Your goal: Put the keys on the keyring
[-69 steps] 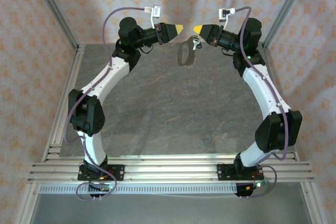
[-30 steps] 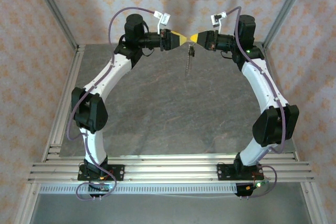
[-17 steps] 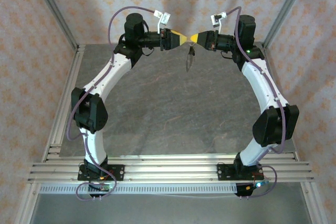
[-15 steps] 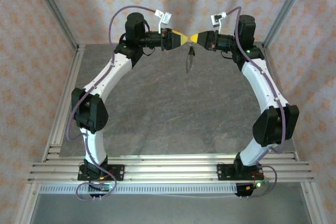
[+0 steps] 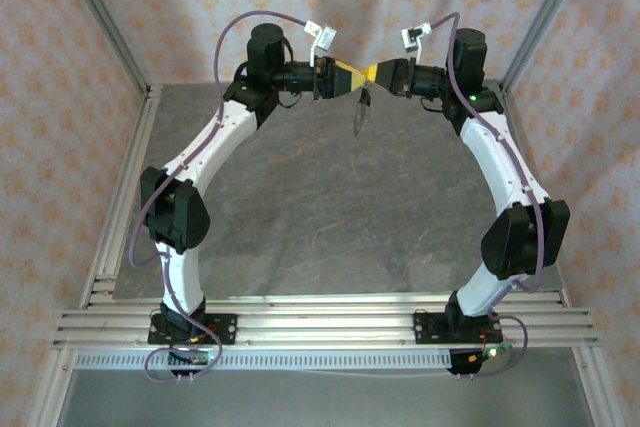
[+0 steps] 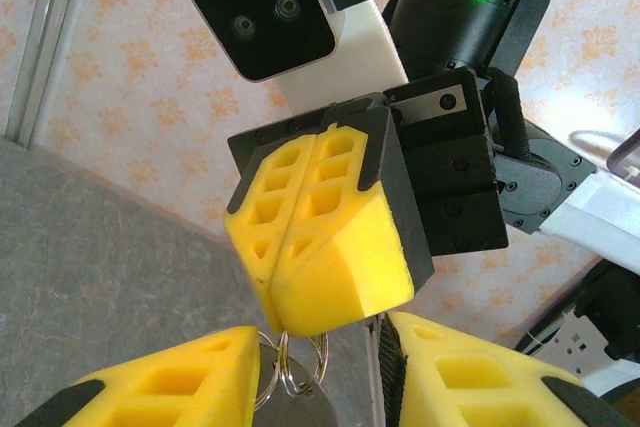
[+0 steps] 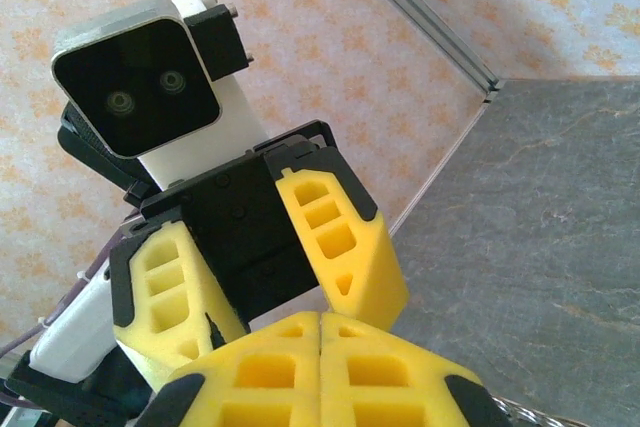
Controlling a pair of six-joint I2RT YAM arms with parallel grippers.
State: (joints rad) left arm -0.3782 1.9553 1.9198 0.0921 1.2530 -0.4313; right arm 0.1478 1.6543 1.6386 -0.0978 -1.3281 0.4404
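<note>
Bases of both arms at bottom edge of top view; grey bench [image 5: 330, 227] higher in frame, bare beneath the span of the arms.

Keyring [image 5: 360, 115] at upper centre, hanging in air well clear of bench, thin loop with chain trailing downward.

Just above it, left tool [image 5: 347, 77] and right tool [image 5: 376, 74] tip to tip, no visible gap between them.

Right tool: fingers pressed together, pinching top of keyring. In left wrist view, silvery loops emerging directly beneath the joined yellow fingertips [image 6: 320, 247], at lower centre of frame.

Left tool: fingers [image 7: 340, 237] spread, one on either side of right tool's tip, clamped on nothing discernible.

Key not distinguishable with certainty; dark speck at top of loop in top view possibly its head.

Probable hazards from this pose:
- Slip of thin wire out of soft foam pinch under a sideways nudge from left fingers, then a drop to bench.
- Closure of left tool on right tool's fingers instead of on ring.
- Swing of dangling chain, spoiling aim.
- Loss of tiny key during threading.

Patterned wall [image 5: 150, 7] behind tools at top of frame: apparently little room for retreat.
</note>
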